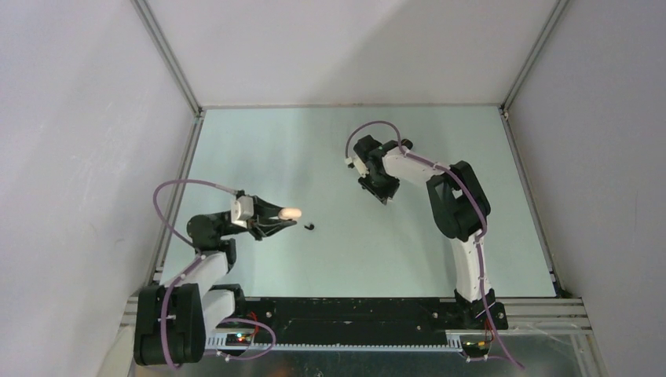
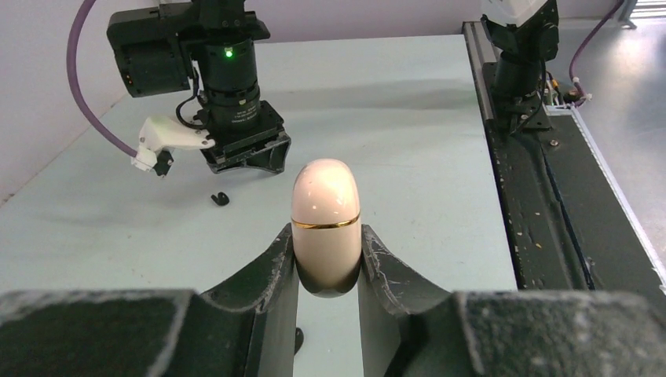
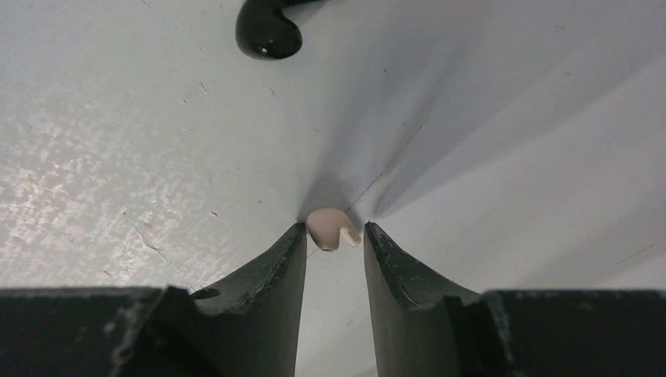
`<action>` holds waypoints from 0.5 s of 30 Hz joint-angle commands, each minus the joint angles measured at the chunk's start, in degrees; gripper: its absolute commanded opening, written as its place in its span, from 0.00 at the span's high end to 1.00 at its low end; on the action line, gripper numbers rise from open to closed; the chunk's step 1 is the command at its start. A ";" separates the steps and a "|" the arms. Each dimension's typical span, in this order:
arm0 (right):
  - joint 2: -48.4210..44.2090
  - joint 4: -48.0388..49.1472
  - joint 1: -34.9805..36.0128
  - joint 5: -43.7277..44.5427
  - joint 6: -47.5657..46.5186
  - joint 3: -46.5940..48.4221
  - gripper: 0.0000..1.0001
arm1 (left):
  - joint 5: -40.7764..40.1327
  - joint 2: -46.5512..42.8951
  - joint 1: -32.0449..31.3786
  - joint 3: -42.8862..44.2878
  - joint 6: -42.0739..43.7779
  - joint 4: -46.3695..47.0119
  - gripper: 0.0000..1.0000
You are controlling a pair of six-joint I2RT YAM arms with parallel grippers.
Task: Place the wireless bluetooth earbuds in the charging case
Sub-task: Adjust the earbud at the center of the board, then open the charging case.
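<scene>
Right gripper [image 3: 334,233] tips flank the cream earbud [image 3: 325,228], whether pinching it or not is unclear; left gripper [image 2: 327,239] clamps the case [image 2: 326,196] at 9 o'clock. If this is the release step, next the right gripper backs away.

The case [image 2: 326,220] is glossy cream plastic with a shiny gold band. The black earbud [image 3: 268,31] is glossy, the table [image 3: 118,157] matt and finely scratched.

The right tool [image 3: 334,236] has its dark fingers [image 3: 271,275] narrowly apart over the pale grey, scratched tabletop [image 3: 118,157]. A tiny cream-white stemmed earbud [image 3: 326,229] sits between their tips; whether it is pinched is unclear. A glossy black earbud [image 3: 268,31] lies well ahead, leftward.
</scene>
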 commanded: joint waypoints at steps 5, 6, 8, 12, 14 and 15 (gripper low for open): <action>-7.71 0.55 -0.30 1.57 2.49 -0.36 0.54 | -8.64 4.26 -5.13 12.51 27.93 -34.44 1.00; -9.61 1.11 -0.32 0.51 1.90 -0.13 0.51 | -9.83 3.42 -7.26 14.83 32.39 -39.27 1.00; -12.73 1.61 -0.30 -2.62 -1.12 0.81 0.48 | -13.91 2.07 -11.85 19.73 52.13 -62.46 1.00; -21.43 4.14 -0.12 -13.61 -5.02 0.98 0.45 | -16.56 4.04 -18.57 24.77 67.92 -85.21 1.00; -26.11 5.65 0.08 -19.73 -5.84 0.05 0.43 | -15.91 5.12 -20.15 24.57 64.17 -81.88 1.00; -27.55 6.69 0.11 -21.90 -5.96 -0.99 0.43 | -16.08 5.36 -20.65 24.44 62.93 -81.58 1.00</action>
